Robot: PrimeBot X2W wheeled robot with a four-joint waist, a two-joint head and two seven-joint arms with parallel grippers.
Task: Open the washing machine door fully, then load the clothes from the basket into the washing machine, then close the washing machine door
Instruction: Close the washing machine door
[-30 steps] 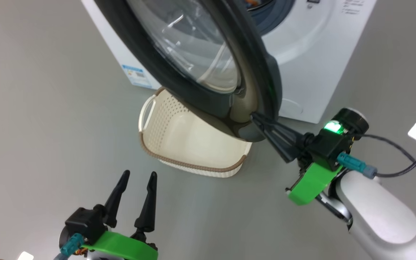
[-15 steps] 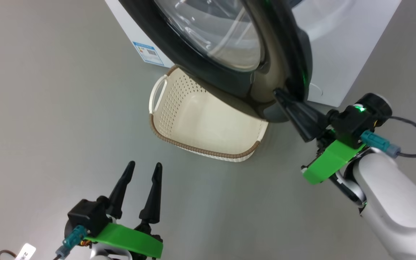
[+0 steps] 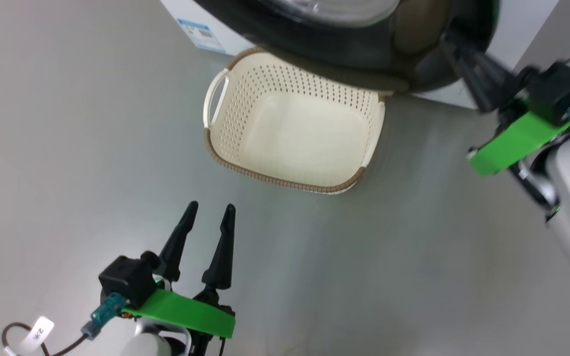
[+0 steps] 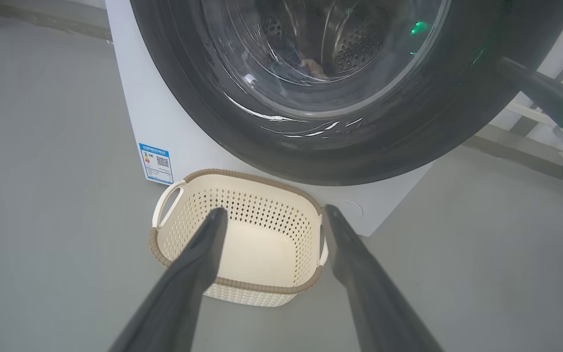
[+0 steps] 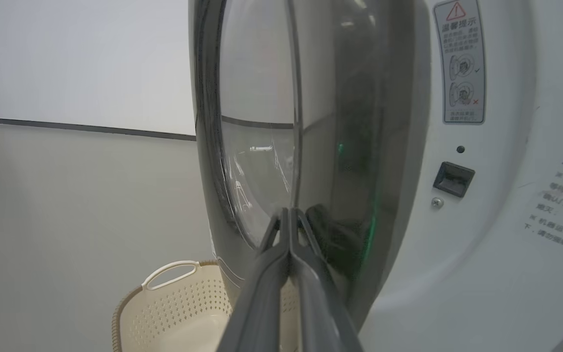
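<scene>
Pressing its two long dark fingers tightly together, the right gripper (image 5: 289,212) sets its tips against the glossy black ring of the large round glass-windowed washing machine door (image 4: 408,122), which stands ajar from the big white front-loading washing machine (image 5: 506,146). The small cream perforated plastic basket (image 3: 285,183) with a brown rim sits empty on the grey floor (image 3: 67,148), just below the door. The left gripper (image 3: 212,207) hovers near it, fingers spread apart, holding nothing.

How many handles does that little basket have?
2: the left handle at one end of the basket, the right handle at the opposite end, just below the washing machine door.
</scene>
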